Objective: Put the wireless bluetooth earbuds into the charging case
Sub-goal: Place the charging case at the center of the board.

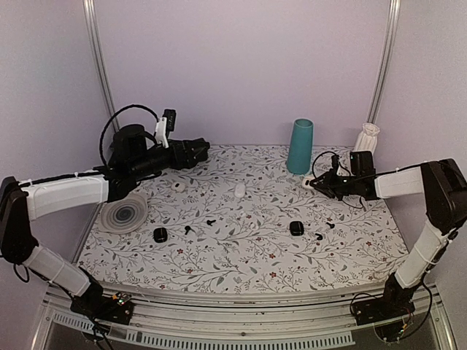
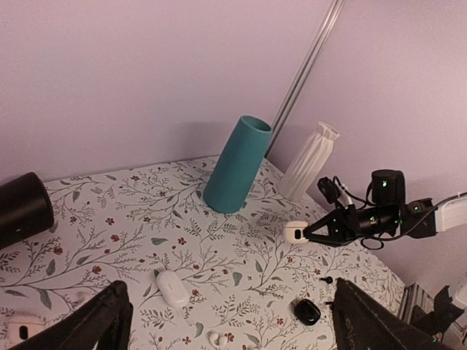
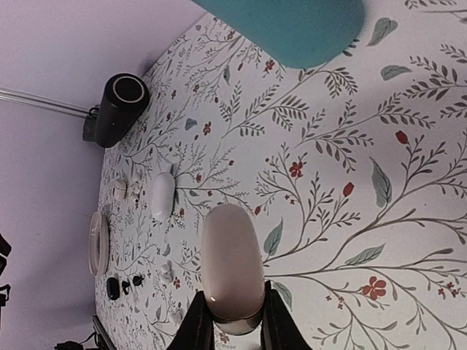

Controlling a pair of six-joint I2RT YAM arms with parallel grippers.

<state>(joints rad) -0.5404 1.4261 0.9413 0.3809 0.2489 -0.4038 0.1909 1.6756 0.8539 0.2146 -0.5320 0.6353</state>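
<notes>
**Status: early stage; no earbud seated in any case visible.**
Nearest, black earbuds [image 1: 188, 230] and a white earbud [image 2: 216, 337] lie loose on the table among two black cases [image 1: 160, 234]. Farther back, the right gripper [image 3: 232, 324] is clamped on a white case [image 3: 232, 266], apparently closed. Farthest, the left gripper [image 2: 230, 306] stands wide apart, empty. Judged remaining: every insertion.
</notes>
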